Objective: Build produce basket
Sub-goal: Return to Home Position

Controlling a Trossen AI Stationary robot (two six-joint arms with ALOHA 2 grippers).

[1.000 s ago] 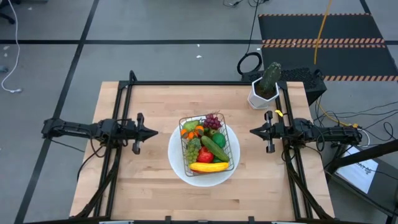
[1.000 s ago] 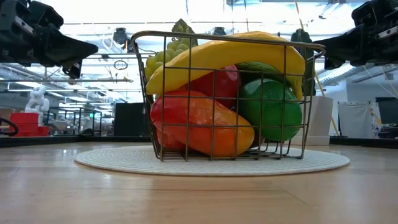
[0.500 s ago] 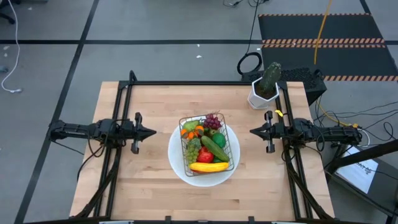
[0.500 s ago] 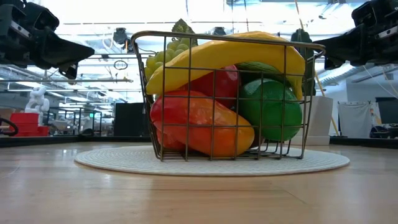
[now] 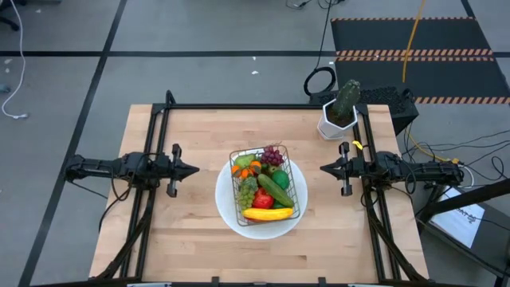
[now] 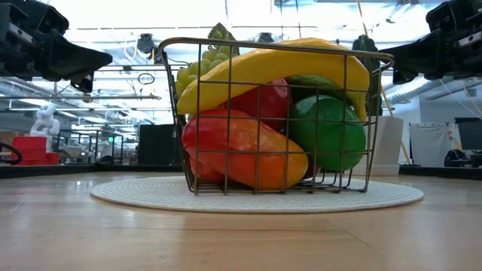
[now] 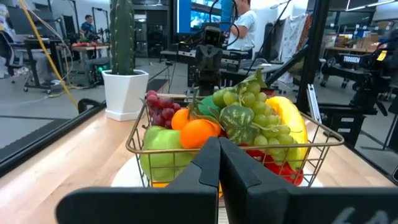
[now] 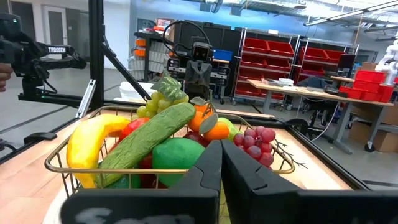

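Many produce pieces [image 5: 273, 190] fill the basket [image 5: 303, 190] on the plate [image 5: 224, 204].

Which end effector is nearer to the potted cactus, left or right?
Right. The right end effector is on the same side of the basket as the cactus; the left end effector is on the opposite side.

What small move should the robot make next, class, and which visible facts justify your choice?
Probably just hold both arms parked, or draw them back a touch to rest. The basket is already piled with produce and sits on the white plate. The left tool and right tool are both shut, empty, and clear of it on either side, so no further pick seems needed.
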